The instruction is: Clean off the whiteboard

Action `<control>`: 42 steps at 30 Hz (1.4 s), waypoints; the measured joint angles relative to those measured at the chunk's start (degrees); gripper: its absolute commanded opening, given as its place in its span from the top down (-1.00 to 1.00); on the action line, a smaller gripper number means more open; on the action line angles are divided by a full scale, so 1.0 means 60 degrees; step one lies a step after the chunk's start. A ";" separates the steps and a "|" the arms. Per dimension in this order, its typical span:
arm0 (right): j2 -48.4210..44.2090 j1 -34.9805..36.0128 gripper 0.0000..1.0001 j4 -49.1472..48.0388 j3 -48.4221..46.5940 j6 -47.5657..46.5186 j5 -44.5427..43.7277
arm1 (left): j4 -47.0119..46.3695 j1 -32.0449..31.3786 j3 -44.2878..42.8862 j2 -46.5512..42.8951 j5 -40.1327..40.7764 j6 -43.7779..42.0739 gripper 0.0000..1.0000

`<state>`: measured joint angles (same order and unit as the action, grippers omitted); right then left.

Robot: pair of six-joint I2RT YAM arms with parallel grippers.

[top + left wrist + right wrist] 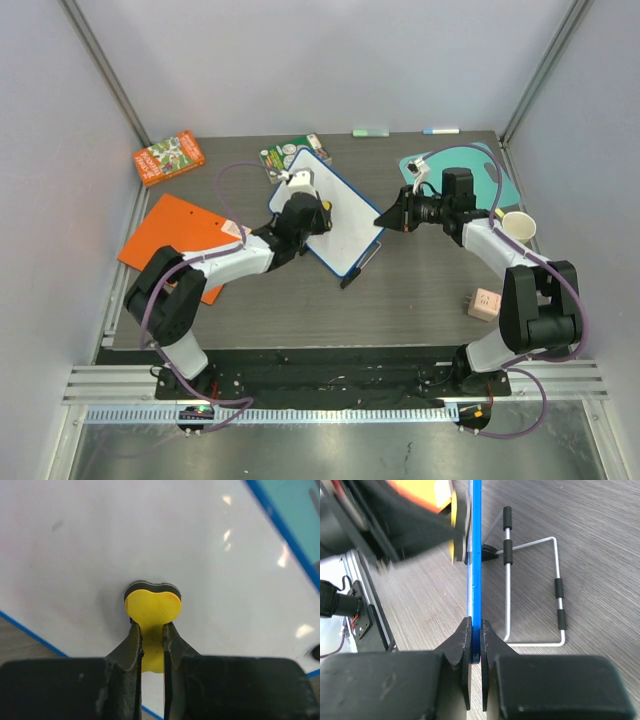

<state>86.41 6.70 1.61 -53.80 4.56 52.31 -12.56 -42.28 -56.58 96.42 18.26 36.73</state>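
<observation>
Right gripper (pixel 475 624) sat clamped on the frame of the whiteboard (pixel 477 540) between its fingers, left gripper (pixel 151 627) pinched a yellow eraser (pixel 152 605) against the face just ahead; board looked light, stiff, slick, best held by the frame.

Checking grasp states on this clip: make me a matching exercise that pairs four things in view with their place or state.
Things:
1. left gripper
2. right gripper
3. orange board
4. paper cup

Place or state:
A. clamped on the blue edge of the whiteboard
B. standing beside the teal board
C. shut on the yellow eraser
D. lying flat at the left of the table

Pairs: 1-C, 2-A, 3-D, 4-B
</observation>
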 measured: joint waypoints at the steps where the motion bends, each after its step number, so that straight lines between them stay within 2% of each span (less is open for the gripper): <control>1: 0.0000 0.0018 0.97 -0.0007 0.0000 -0.0025 0.0051 | -0.0007 0.0117 -0.0226 -0.0004 -0.0026 -0.0084 1.00; 10: 0.0004 0.0124 0.97 0.0229 -0.0248 -0.0240 0.0237 | 0.0714 0.2116 -0.2171 0.0011 -0.0182 -0.0641 1.00; 13: 0.0004 0.0168 0.98 0.0568 -0.0612 -0.0251 0.0219 | 0.0878 0.2812 -0.2204 -0.0186 -0.0164 -0.0659 1.00; 17: 0.0036 0.0189 0.97 0.0987 -0.1188 -0.0200 0.0120 | 0.1290 0.3093 -0.1155 -0.1071 -0.0131 -0.0499 1.00; 21: 0.0073 0.0189 0.97 0.1413 -0.1909 -0.0189 0.0011 | 0.1486 0.2896 0.0925 -0.2466 -0.0288 0.0051 1.00; 28: 0.0044 0.0197 0.98 0.2226 -0.2575 -0.0171 -0.0539 | 0.1825 0.2616 0.3366 -0.3155 -0.0484 0.0969 1.00; 33: -0.0310 0.0193 0.98 0.2419 -0.2146 -0.0160 -0.1002 | 0.1949 0.2554 0.4120 -0.3231 -0.0648 0.1381 1.00; 42: -0.1133 0.0219 0.98 0.2721 -0.1566 -0.0244 -0.1541 | 0.1923 0.2524 0.4244 -0.3402 -0.0765 0.1574 1.00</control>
<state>79.61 8.01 17.93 -63.20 3.09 43.07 -1.02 -27.14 -31.11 76.01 13.67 46.17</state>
